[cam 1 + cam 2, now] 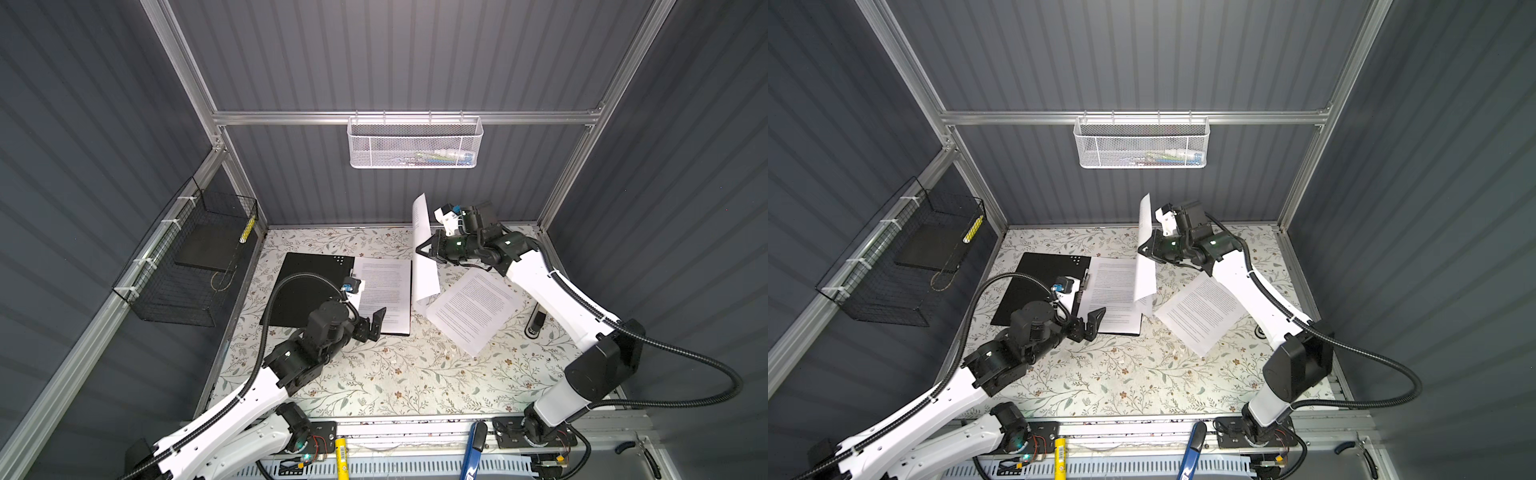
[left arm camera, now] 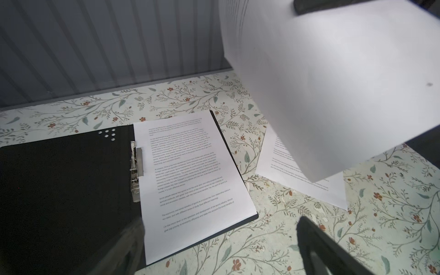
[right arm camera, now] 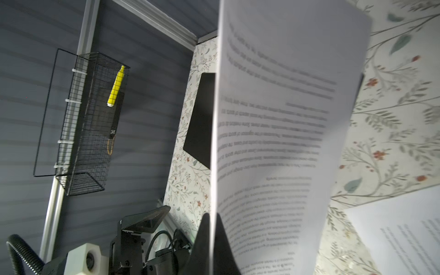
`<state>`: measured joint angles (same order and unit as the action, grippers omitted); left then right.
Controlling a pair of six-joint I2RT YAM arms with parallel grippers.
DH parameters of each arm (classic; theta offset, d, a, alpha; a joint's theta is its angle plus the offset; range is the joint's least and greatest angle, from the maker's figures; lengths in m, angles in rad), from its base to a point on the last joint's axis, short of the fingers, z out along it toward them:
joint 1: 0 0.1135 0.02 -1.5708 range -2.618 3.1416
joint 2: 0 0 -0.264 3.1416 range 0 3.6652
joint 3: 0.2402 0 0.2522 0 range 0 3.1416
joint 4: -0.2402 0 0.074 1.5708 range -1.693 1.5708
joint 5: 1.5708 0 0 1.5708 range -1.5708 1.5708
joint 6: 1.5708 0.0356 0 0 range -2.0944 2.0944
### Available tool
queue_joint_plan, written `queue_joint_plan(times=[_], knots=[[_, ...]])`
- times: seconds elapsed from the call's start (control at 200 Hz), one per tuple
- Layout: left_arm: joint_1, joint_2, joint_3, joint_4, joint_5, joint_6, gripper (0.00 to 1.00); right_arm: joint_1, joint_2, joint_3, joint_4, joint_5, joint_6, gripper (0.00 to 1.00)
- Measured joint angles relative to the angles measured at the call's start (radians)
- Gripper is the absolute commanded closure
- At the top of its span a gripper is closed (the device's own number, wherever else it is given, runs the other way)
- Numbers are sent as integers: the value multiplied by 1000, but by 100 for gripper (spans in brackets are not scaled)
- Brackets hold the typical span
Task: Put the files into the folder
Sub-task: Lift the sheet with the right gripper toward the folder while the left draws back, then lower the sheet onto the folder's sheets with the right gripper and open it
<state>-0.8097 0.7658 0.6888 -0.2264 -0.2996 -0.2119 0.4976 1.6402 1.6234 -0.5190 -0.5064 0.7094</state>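
The folder (image 1: 307, 286) (image 1: 1042, 286) lies open on the table at the left, black inside up, with a metal clip (image 2: 137, 164) at its spine. One printed sheet (image 1: 384, 291) (image 2: 190, 173) rests on its right half. My right gripper (image 1: 419, 249) (image 3: 213, 238) is shut on the edge of a second sheet (image 1: 426, 278) (image 3: 273, 142), which hangs upright above the folder's right edge. A third sheet (image 1: 473, 309) (image 1: 1202, 311) lies askew on the table further right. My left gripper (image 1: 372, 322) (image 2: 221, 250) is open and empty over the folder's front edge.
A black wire basket (image 1: 187, 266) with a yellow marker (image 3: 116, 87) hangs on the left wall. A white mesh basket (image 1: 415, 143) hangs on the back wall. A small dark object (image 1: 536, 324) sits at the table's right edge under the right arm.
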Motion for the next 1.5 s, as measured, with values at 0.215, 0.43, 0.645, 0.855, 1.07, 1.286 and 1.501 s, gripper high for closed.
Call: queue_joint_plan(times=[0.215, 0.43, 0.645, 0.855, 1.07, 1.286, 1.501], knots=[[0, -148, -79, 11, -79, 16, 0, -48, 37, -193, 188, 2, 66, 100], [0, -119, -78, 17, -124, 31, 0, -20, 268, -266, 310, 75, 84, 100], [0, -67, -71, 6, -89, 41, 0, 43, 406, -237, 369, 123, 122, 100], [0, -31, -63, -3, -61, 45, 0, 79, 417, -207, 417, 137, 158, 100], [0, -18, -51, -18, -47, 48, 0, 79, 426, -175, 438, 140, 187, 100], [0, -17, -50, -21, -41, 48, 0, 87, 468, -150, 444, 138, 204, 100], [0, -17, -50, -21, -36, 48, 0, 99, 483, -146, 443, 132, 207, 100]])
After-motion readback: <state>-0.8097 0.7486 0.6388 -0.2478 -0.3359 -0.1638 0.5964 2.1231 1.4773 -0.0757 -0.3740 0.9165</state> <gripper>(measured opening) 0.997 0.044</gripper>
